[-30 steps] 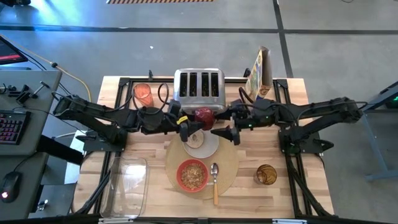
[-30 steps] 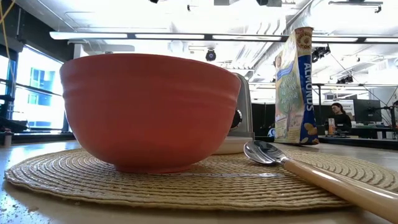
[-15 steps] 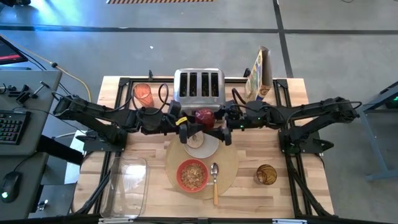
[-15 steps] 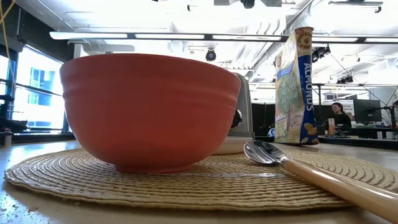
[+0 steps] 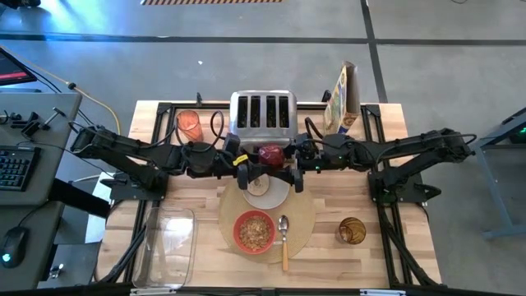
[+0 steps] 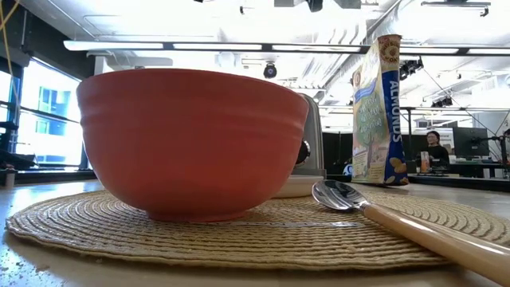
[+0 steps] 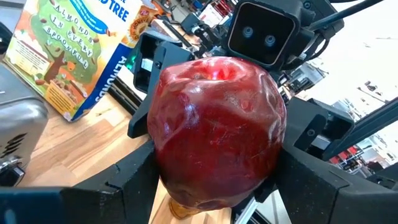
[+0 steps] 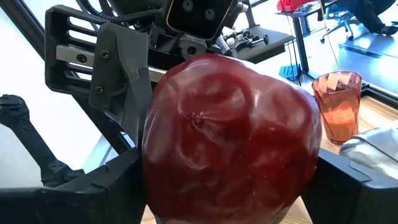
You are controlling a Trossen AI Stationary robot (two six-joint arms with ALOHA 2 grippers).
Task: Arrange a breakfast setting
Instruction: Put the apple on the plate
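Observation:
A dark red fruit hangs in the air above the small white plate, in front of the toaster. My left gripper reaches in level from the table's left and is shut on it. From the right, my right gripper is level too, its open fingers on either side of the fruit. A round toast slice lies on the plate. The plate sits on the far part of the tan placemat, with the red bowl and spoon nearer. My left gripper pinches the fruit's lower flanks between its two fingers. The fingers come in level from the table's left. The fruit is lifted clear above the plate and toast. My right gripper's fingers lie close along the fruit's sides; I cannot tell whether they touch.
A silver toaster stands just behind the fruit. A cereal box is at the far right and an orange cup at the far left. A clear tub lies near left, an amber glass near right.
My right gripper has moved from beside the plate's right edge toward the table's left. It has come up to the fruit, and its fingers now stand around it. The fruit and my left gripper have kept still.

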